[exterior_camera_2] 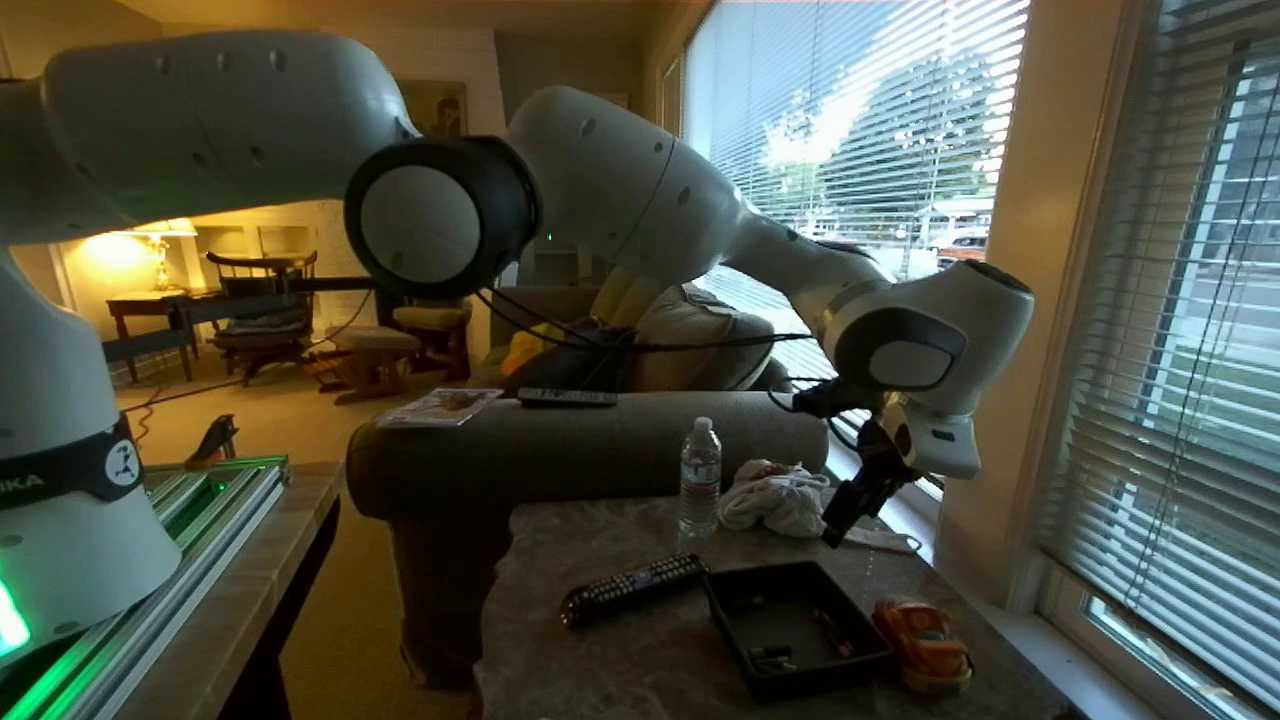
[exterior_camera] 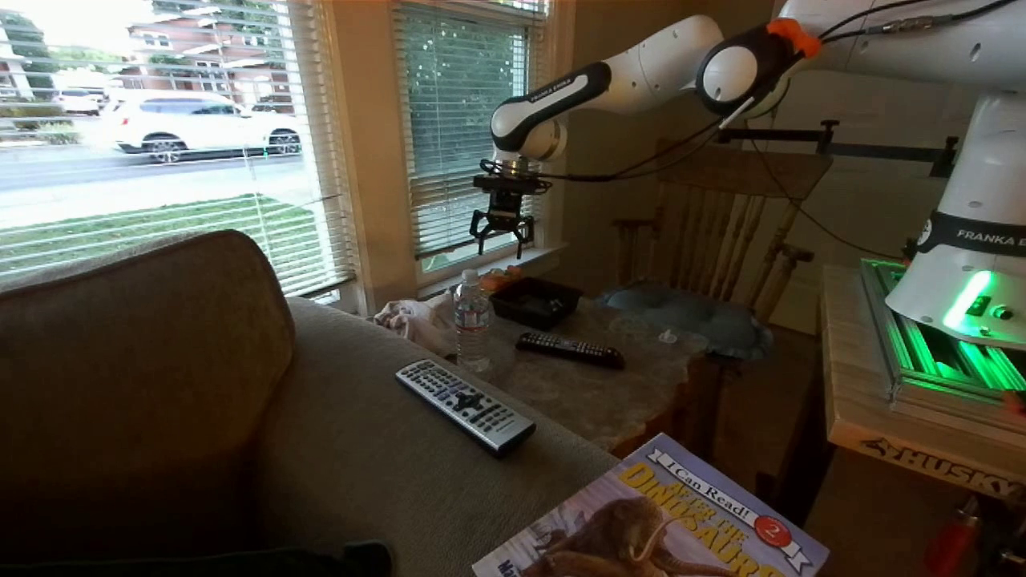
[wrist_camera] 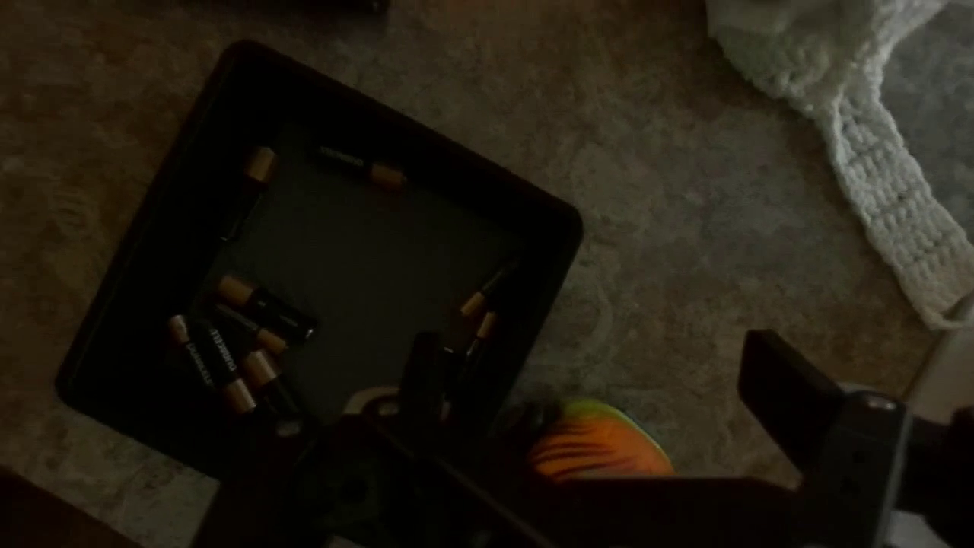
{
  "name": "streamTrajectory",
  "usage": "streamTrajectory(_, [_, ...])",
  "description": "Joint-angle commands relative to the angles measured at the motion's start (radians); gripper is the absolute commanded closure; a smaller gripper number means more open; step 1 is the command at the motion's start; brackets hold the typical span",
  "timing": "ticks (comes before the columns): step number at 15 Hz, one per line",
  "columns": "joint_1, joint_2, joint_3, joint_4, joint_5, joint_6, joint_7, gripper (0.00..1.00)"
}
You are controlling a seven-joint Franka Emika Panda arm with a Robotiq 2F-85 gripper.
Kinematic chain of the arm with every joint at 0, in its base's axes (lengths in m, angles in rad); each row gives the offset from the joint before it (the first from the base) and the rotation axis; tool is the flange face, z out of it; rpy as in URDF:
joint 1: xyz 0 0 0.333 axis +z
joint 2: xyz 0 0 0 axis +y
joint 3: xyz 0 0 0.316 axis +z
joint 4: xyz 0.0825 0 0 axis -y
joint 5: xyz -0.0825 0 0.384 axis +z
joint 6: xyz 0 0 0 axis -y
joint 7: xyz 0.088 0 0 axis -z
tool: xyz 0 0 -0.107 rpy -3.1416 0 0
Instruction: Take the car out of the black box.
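Book, nearest in an exterior view: flat, oblong, smooth cover printed with a tusked beast; lay on the arm of the sofa, rounded and clad in drab, fabric-like upholstery. Silver remote, long and hard-edged, lay on the same arm.

Status of task: done, by all appearances. Car, orange and round-bodied, rested outside the box, on the table, just beside one wall; whether the two touched could not be told. Wrist view gave it dark stripes and a yellow-green edge, the remainder hidden. Gripper: fingers spread wide, nothing between them, raised well above the tabletop. Left to do: seemingly nothing, save its withdrawal, if wanted.

Box: low, squarish, matt black, flat-floored with upright walls; probably plastic. Contents: loose batteries, slim cylinders, black with copper-coloured ends, lying mostly near the walls; no part of the task.

Table: mottled, stone-like top, wavy edge. Dark remote: long, studded with pale keys, one end very near a box corner. Bottle: clear plastic, ribbed, capped, upright. Cloth: white, heaped, soft, with a crocheted strap trailing from it.
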Motion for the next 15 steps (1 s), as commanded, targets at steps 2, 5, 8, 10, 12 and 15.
streamTrajectory(2, [0.068, -0.053, -0.03, -0.008, -0.09, -0.134, -0.095, 0.0])
streamTrajectory(5, [0.108, -0.083, -0.037, -0.021, -0.138, -0.144, -0.19, 0.0])
streamTrajectory(8, [0.136, -0.112, -0.029, -0.039, -0.16, -0.106, -0.312, 0.0])
streamTrajectory(10, [0.148, -0.127, -0.019, -0.049, -0.152, -0.073, -0.402, 0.0])
streamTrajectory(12, [0.156, -0.141, -0.014, -0.059, -0.144, -0.028, -0.48, 0.0])
streamTrajectory(15, [0.166, -0.15, -0.02, -0.076, -0.142, 0.07, -0.55, 0.0])
